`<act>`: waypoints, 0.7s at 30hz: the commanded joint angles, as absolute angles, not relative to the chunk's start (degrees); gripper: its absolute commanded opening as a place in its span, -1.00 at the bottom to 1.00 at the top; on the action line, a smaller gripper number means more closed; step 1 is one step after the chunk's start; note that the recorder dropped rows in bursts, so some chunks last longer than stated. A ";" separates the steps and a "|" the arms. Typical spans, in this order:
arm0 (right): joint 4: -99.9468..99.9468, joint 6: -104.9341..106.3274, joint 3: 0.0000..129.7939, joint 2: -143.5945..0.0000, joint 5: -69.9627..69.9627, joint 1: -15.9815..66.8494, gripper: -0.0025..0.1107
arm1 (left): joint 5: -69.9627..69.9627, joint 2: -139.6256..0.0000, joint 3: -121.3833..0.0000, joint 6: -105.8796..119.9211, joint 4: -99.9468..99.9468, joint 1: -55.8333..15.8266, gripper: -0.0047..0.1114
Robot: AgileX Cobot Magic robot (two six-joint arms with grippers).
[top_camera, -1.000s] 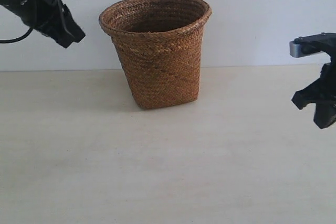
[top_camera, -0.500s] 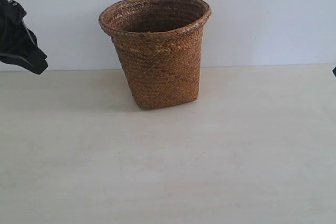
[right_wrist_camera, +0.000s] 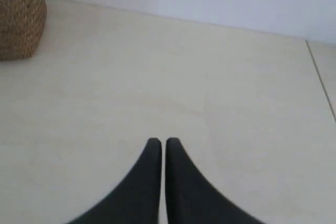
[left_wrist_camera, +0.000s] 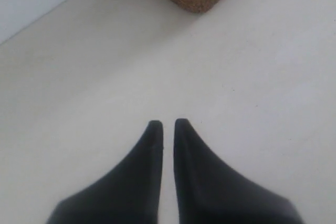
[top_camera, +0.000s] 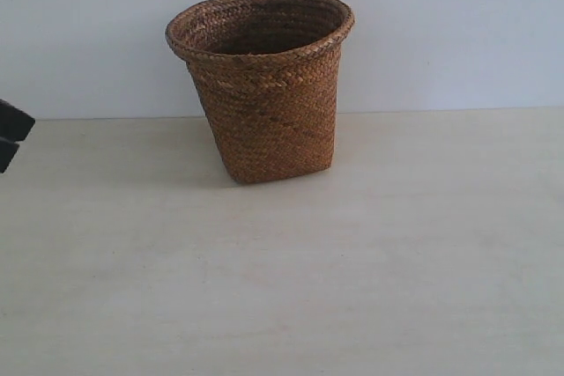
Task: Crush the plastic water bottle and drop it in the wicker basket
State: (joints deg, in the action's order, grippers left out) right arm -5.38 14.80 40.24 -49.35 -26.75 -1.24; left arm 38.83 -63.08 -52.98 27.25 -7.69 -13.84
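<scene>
Bottle out of sight, probably already inside the basket, my left gripper and right gripper hover to either side of it, jaws nearly together and empty, the drop apparently done, leaving only a retreat.

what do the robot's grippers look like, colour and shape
Both are plain matte black. The left gripper and the right gripper each have two smooth fingers, broad at the base and curving to narrow rounded tips. No cables, markings or labels show.
</scene>
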 commanded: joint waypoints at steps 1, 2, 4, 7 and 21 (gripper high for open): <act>-5.84 14.83 35.65 -42.67 -21.26 -1.66 -0.96 | 32.13 -55.19 -45.61 24.85 -8.61 -13.69 -0.84; -5.88 14.83 34.87 -41.43 -20.74 -1.66 -0.96 | 31.16 -53.82 -44.43 24.84 -8.61 -13.69 -0.84; -5.88 14.83 33.16 -38.34 -20.23 -1.66 -0.96 | 29.84 -50.47 -41.85 24.84 -8.61 -13.69 -0.84; -6.30 14.95 30.61 -33.75 -19.09 -1.66 -0.96 | 29.94 -45.47 -39.20 23.27 -8.71 -13.69 -0.84; -13.22 12.04 20.59 -11.06 -13.43 -1.66 -0.96 | 19.30 -24.11 -26.02 14.27 -12.87 -13.69 -0.84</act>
